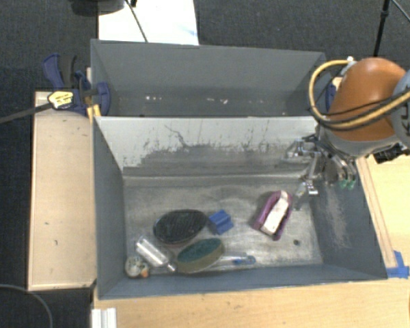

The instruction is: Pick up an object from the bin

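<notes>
Currently: gripper [306, 187] hangs just beside the purple-and-white packet [273, 214], to the packet's right and slightly toward the back wall. I cannot tell from this angle whether the claw is spread or pressed together.

The packet is the nearest thing, so I take it as the likely target (judgement). It lies flat on the bin floor, by itself, with its long axis slanted.

Handling (judged):
- It is small and light, and probably fairly stiff.
- The wrapper looks smooth and may slip.
- Best hold is across the short width near the middle, square to the long axis.

Surface: the grey bin [342, 241] has a flat, hard, scuffed metal floor, so the packet could skate if nudged sideways.

Room:
- Bare floor lies all round the packet.
- The sloping wall is near on the packet's right.
- A small blue block [221, 222] sits to the packet's left.
- Beyond the block are a black oval brush [181, 225] and a green oval pad [199, 253], both well apart from the packet.
</notes>
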